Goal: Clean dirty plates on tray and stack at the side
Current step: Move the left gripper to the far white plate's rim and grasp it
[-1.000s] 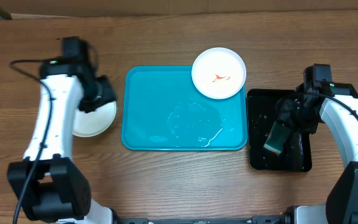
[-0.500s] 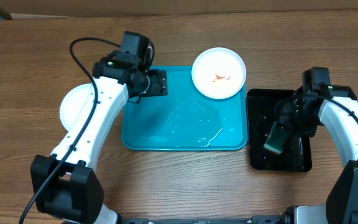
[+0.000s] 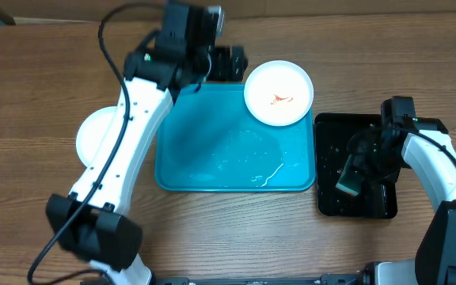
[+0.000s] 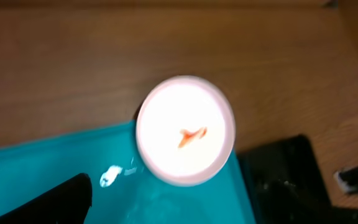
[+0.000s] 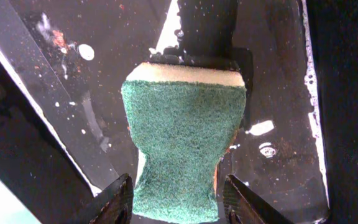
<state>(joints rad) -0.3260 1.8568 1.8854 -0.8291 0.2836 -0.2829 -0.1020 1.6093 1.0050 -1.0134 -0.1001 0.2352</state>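
Two plates show from overhead, both round, shallow and white. The smeared plate (image 3: 279, 93) sits on the far right corner of the tray (image 3: 188, 131), its rim overhanging the tray's edge, with one small orange-red streak near its middle. The clean plate (image 3: 92, 139) lies on the table (image 3: 22, 95) left of the tray, partly hidden by the left arm; I cannot tell whether anything lies under it.

There are two trays. The tray is a large turquoise plastic rectangle with rounded corners and a raised rim, glossy, with wet streaks across its floor. The black tray (image 3: 329, 198) is smaller, stands just beside its right edge, and is wet and speckled with droplets.

The left gripper (image 3: 229, 63) hangs over the tray's far edge, just left of the smeared plate. The wrist view shows only one dark finger (image 4: 55, 200), but it stands wide open; nothing shows in its hold.

The right gripper (image 5: 176, 202) is over the black tray, clamped on the one sponge (image 5: 182, 130), whose rough green scouring face narrows where the fingers pinch it, with a pale foam layer along one edge.
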